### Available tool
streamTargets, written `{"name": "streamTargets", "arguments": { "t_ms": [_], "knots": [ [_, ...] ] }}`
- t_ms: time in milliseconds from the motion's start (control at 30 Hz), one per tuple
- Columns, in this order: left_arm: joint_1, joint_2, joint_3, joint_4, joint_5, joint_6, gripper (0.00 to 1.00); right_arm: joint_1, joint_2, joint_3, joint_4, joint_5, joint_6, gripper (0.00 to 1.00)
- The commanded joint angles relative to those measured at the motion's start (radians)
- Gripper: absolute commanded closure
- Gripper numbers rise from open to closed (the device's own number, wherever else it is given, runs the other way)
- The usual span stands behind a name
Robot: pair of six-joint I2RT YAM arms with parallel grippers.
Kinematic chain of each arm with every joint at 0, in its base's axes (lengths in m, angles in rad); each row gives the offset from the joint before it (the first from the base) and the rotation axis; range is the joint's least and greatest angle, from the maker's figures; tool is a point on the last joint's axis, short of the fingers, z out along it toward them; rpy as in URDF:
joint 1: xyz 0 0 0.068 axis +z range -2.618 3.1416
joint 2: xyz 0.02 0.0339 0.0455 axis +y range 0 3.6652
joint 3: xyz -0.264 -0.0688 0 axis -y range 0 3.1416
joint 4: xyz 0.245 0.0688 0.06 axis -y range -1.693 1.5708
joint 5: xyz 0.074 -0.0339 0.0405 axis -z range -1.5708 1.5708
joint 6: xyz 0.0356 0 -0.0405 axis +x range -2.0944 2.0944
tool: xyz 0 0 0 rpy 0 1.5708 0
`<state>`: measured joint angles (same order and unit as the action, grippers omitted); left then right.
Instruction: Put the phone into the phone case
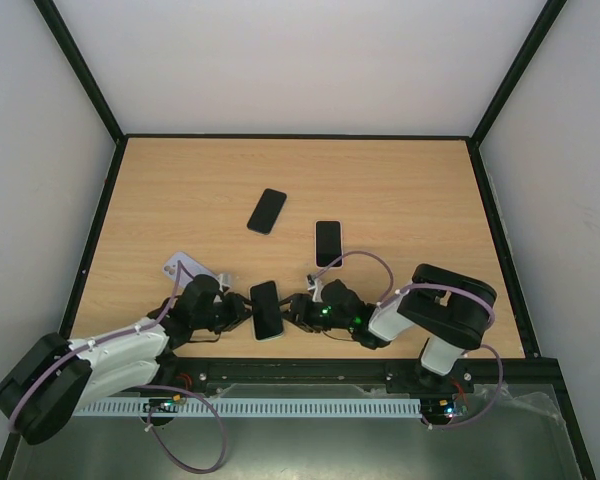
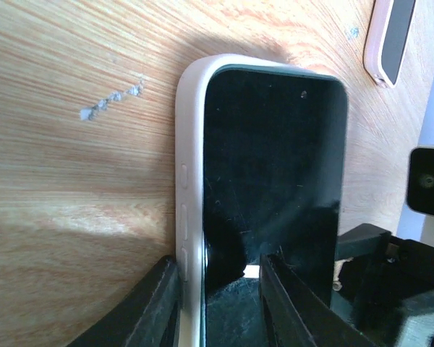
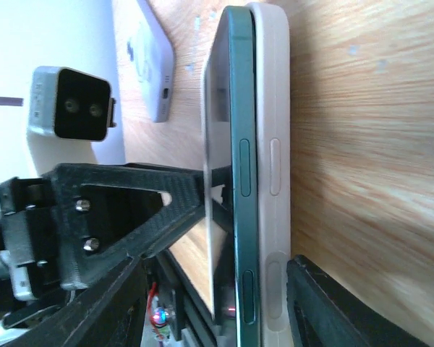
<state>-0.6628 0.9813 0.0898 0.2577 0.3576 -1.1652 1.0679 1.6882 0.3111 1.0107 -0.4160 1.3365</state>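
Right wrist view: the phone (image 3: 235, 144) sits proud of its white phone case (image 3: 271, 108) at the table's (image 1: 380, 180) near edge. The left gripper (image 2: 220, 289) is narrowed over one long side, clamped or not I cannot tell — the right gripper (image 3: 217, 289) straddles, slack. Uneven pressing could pop the phone loose or skid the case.

Top view evenly bright and sharp, soft shadows along the near edge of the table (image 1: 400, 180); wrist views harsher: shadow band on wood beside the phone case (image 2: 189, 188), faint reflections on the phone (image 2: 275, 181) screen, right wrist background blown white, closest grain blurred.
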Motion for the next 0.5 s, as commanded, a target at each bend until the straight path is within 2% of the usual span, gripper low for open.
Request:
{"name": "streamTargets", "arguments": {
  "t_ms": [0,300,467],
  "knots": [
    [-0.009,-0.017,0.009,-0.024,0.005,0.034,0.66,0.008,-0.055,0.008,0.141,-0.023,0.035,0.47],
    [-0.009,-0.032,0.035,-0.104,-0.016,0.071,0.55,0.009,-0.064,0.018,0.156,-0.027,0.055,0.48],
    [-0.009,-0.058,0.033,-0.132,-0.029,0.074,0.53,0.009,-0.033,0.038,0.143,-0.03,0.053,0.48]
  ]
}}
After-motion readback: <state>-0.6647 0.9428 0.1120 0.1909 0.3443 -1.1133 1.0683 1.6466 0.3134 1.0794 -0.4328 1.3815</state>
